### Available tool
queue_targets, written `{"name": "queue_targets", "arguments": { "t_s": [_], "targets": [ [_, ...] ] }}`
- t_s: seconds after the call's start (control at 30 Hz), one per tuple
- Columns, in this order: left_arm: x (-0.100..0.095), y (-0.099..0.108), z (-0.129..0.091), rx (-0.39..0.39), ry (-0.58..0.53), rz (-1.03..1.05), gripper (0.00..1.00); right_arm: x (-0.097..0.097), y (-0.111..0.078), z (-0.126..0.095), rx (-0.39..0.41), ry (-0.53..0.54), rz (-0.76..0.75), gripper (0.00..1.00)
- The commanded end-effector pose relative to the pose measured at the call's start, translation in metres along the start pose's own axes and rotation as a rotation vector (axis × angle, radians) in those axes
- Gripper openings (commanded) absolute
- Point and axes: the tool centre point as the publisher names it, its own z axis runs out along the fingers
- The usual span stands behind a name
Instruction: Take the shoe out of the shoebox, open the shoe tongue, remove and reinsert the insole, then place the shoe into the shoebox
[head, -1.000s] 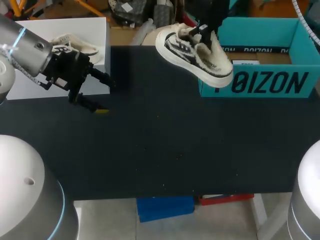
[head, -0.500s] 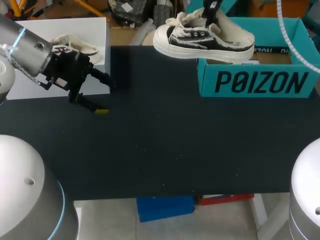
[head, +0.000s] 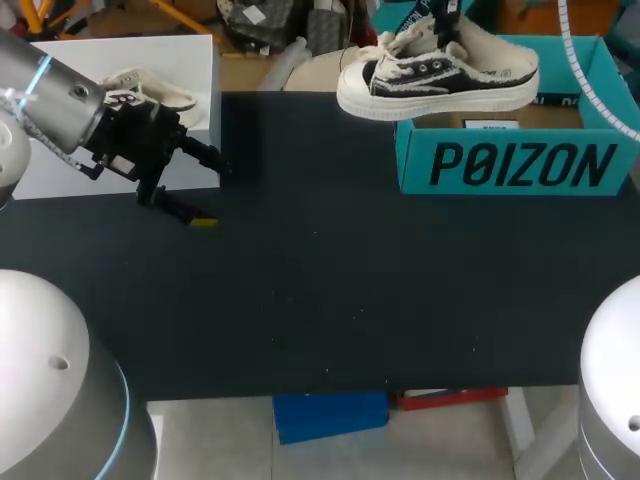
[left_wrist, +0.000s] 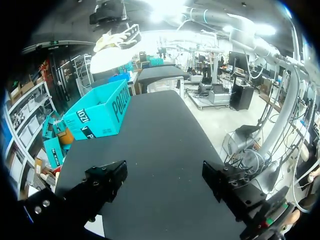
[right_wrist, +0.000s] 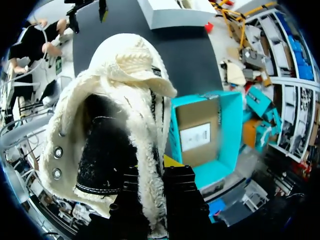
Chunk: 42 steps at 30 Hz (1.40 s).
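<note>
- Head view, nearest first: the dark bench (head: 330, 300) spans the middle.
- Over its left part hovers the left gripper (head: 212, 193), fingers spread wide with nothing between them. The left wrist view shows the same open gap.
- Farther back, the shoe (head: 440, 75) hangs in the air, sole about level, toe pointing left. Its heel end is above the box (head: 520, 165) and its toe end reaches out past the box's left wall.
- Right gripper (right_wrist: 152, 182) is clamped on the shoe's fleecy collar edge, a finger on each side.
- Judged for handling: the shoe looks light, with a soft, pliant upper and a stiffer rubber sole. Held by the collar alone, it may sag or swing.
- The laces are tied in a bow and could snag.
- For opening the tongue, the sole or heel looks like the firmer hold. The insole is likely thin and floppy, best pinched at its heel end.
</note>
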Motion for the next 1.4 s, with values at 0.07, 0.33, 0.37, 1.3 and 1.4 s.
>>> {"name": "queue_targets", "arguments": {
  "t_s": [0.07, 0.33, 0.37, 1.3, 1.4],
  "targets": [
    [0.001, -0.001, 0.0, -0.004, 0.0, -0.001, 1.0, -0.034, -0.017, 0.027, -0.022, 0.027, 0.009, 0.0],
    [0.001, -0.001, 0.0, -0.004, 0.0, -0.001, 1.0, -0.081, -0.049, 0.074, -0.03, 0.039, 0.053, 0.0],
    [0.001, -0.001, 0.0, -0.004, 0.0, -0.001, 1.0, -0.088, -0.055, 0.08, -0.027, 0.04, 0.057, 0.0],
    [0.001, -0.001, 0.0, -0.004, 0.0, -0.001, 1.0, -0.201, -0.105, 0.182, -0.133, 0.12, -0.03, 0.0],
    [0.001, -0.001, 0.0, -0.004, 0.0, -0.001, 1.0, -0.207, -0.105, 0.191, -0.135, 0.131, -0.03, 0.0]
  ]
}}
